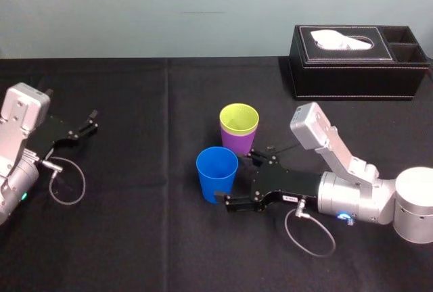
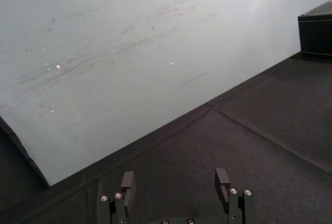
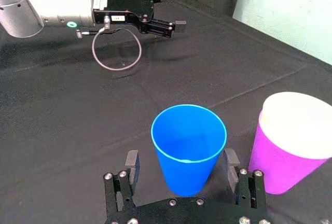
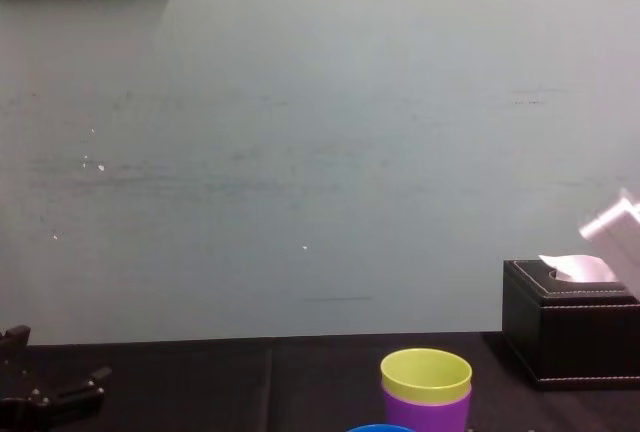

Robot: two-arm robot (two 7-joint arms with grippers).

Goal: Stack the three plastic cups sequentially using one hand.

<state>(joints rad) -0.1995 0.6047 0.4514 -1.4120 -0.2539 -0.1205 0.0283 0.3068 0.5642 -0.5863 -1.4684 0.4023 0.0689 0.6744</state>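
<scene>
**Right gripper (image 1: 235,174).** The jaws are spread apart. The claw lies low over the black-clothed table (image 1: 135,238), and its forearm reaches in from the robot's right. The grey module (image 1: 312,126) rises above the wrist, and a cable (image 1: 308,231) loops on the cloth behind the claw.

**Layout (head view).** The blue cup (image 1: 216,172) stands upright in the opening between the two jaws. The purple cup (image 1: 237,144), with the yellow-green cup (image 1: 239,117) nested inside it, stands just outside the jaw nearer the wall. It is close to the blue cup but apart from it. The tissue box (image 1: 358,62) lies well beyond the claw, against the wall.

**Clearance (right wrist view).** This view settles what the head view leaves unclear. The fingers (image 3: 132,163) flank the blue cup (image 3: 189,146) on both sides, and a strip of cloth is visible between each finger and the cup wall. Nothing is clamped. The purple cup (image 3: 282,162) stands just outside one finger.

**Side profile (chest view).** The yellow-green cup (image 4: 425,374) sits inside the purple cup (image 4: 425,410), with its rim band standing proud of the purple rim.

**Left gripper (image 1: 92,121).** It is parked at the robot's left, well apart from the claw and the cups. Its jaws are apart, and the left wrist view shows bare cloth between its fingers (image 2: 127,180).
</scene>
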